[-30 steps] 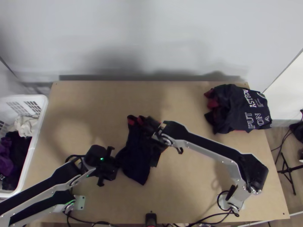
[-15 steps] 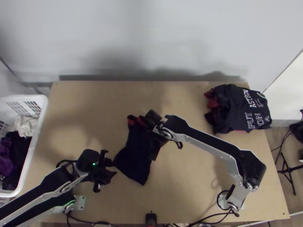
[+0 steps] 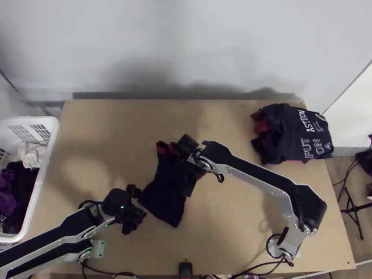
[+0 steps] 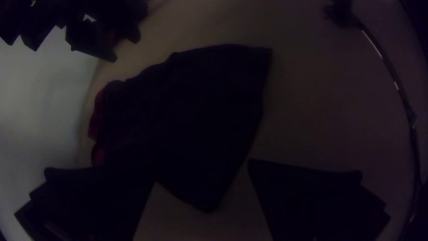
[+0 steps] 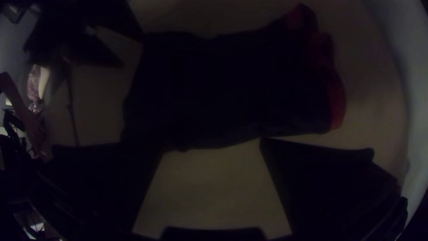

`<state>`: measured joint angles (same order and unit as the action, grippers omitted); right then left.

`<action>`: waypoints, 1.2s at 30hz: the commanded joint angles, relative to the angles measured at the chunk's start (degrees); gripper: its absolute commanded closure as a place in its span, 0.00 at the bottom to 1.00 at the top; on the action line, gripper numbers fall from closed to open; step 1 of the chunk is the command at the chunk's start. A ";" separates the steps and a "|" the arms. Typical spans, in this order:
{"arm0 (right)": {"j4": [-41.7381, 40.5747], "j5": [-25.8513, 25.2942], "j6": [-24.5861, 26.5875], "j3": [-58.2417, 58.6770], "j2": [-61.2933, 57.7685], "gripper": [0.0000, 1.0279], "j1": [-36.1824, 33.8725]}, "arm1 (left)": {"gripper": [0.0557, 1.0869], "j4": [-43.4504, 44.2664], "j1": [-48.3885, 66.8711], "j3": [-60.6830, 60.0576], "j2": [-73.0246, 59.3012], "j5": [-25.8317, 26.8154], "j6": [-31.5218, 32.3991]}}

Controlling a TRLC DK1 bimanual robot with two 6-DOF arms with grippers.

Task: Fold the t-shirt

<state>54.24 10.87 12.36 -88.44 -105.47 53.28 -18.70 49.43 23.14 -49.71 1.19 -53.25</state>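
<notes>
Bare wood table (image 3: 111, 125), dark shirt (image 3: 162, 197) lying narrow near its middle.
The cloth looks light, soft and limp, likely to slump if pinched at one spot; the corners of its wide near end and its red-edged far end seem the best holds. The left gripper (image 4: 203, 171), beside the near end, and the right gripper (image 5: 214, 146), over the right side, both have fingers parted, grasping nothing. The right arm (image 3: 260, 173) may block that side. A bundled garment (image 3: 295, 135) lies far right; a laundry basket (image 3: 45, 174) stands left.
</notes>
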 commanded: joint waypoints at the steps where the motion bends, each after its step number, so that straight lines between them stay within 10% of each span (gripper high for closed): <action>1: -0.01 -0.06 -0.06 -0.06 0.09 0.05 0.07 | 0.06 2.53 1.90 -2.48 -1.00 -1.28 1.22; 22: 0.08 -0.06 -0.14 0.11 0.35 0.05 0.16 | 0.07 14.39 -0.56 -4.50 -9.88 -1.54 -3.08; 36: 0.08 -0.06 -0.06 -0.24 0.35 0.05 0.34 | 0.65 19.58 -0.91 -2.48 -17.00 -1.54 -5.54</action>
<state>54.30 10.70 12.25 -88.51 -105.10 53.56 -1.34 48.80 19.31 -62.83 -0.51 -58.13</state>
